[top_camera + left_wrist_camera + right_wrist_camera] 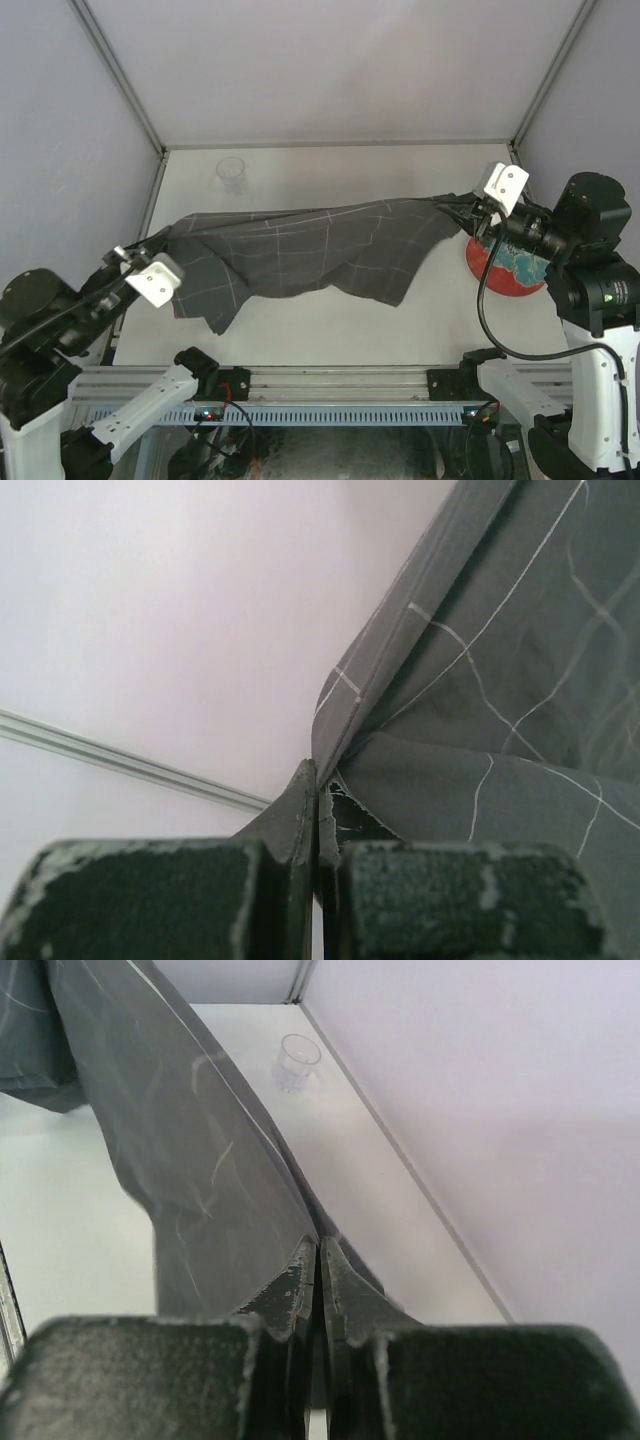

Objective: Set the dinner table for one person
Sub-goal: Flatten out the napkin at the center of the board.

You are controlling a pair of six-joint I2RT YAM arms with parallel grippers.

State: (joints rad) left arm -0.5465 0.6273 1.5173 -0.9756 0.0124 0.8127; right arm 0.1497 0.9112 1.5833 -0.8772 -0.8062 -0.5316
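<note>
From where I stand, the left gripper at the lower left of the overhead view is pinched shut on one corner of the checked cloth. Its two dark fingers meet on a fold of fabric.

A clear glass stands alone in the upper left of the dinner table, well apart from the cloth.

The table fills the middle of the view. It is a flat, matte, off-white rectangle with grey rails along its edges. I'd judge it rigid, fixed and smooth, so it is something to lay things on, not something to take hold of. Light items could slide on it.

The thing to grip is the cloth. It looks thin, limp and light, sagging in folds between the two arms with its lower edge trailing on the tabletop. The corners seem the sensible place to hold it.

At the right of the frame, the right gripper is likewise clamped on the opposite corner. Beneath that arm a red plate sits near the table's right edge, partly hidden.
</note>
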